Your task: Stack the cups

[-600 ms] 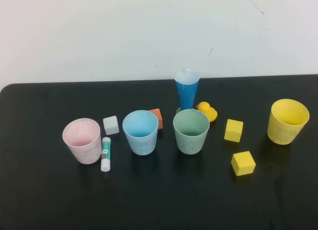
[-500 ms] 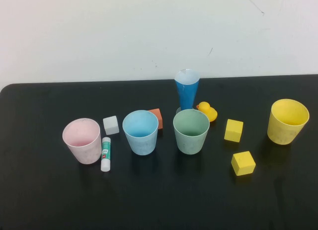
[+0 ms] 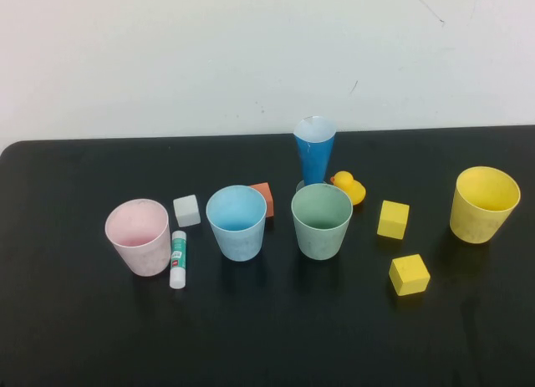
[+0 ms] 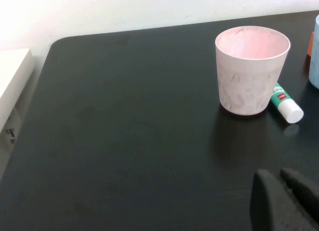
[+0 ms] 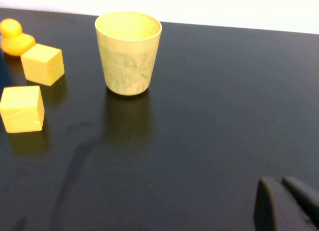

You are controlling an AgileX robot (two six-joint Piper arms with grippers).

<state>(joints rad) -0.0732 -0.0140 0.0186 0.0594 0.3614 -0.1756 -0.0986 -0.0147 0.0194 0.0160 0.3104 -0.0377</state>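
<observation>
Four cups stand upright and apart in a row on the black table (image 3: pixel 67 320): pink (image 3: pixel 137 235) at the left, light blue (image 3: pixel 236 221), pale green (image 3: pixel 322 220) and yellow (image 3: pixel 484 203) at the right. Neither arm shows in the high view. In the left wrist view my left gripper (image 4: pixel 279 173) is shut and empty, well short of the pink cup (image 4: pixel 250 71). In the right wrist view my right gripper (image 5: pixel 281 181) is shut and empty, well short of the yellow cup (image 5: pixel 128 54).
A tall blue cone glass (image 3: pixel 314 150) stands behind the green cup, with a yellow duck (image 3: pixel 349 187) beside it. Two yellow cubes (image 3: pixel 393 219) (image 3: pixel 409 274) lie between the green and yellow cups. A glue stick (image 3: pixel 177 259), white cube (image 3: pixel 186 210) and orange block (image 3: pixel 264 198) lie near the pink and blue cups.
</observation>
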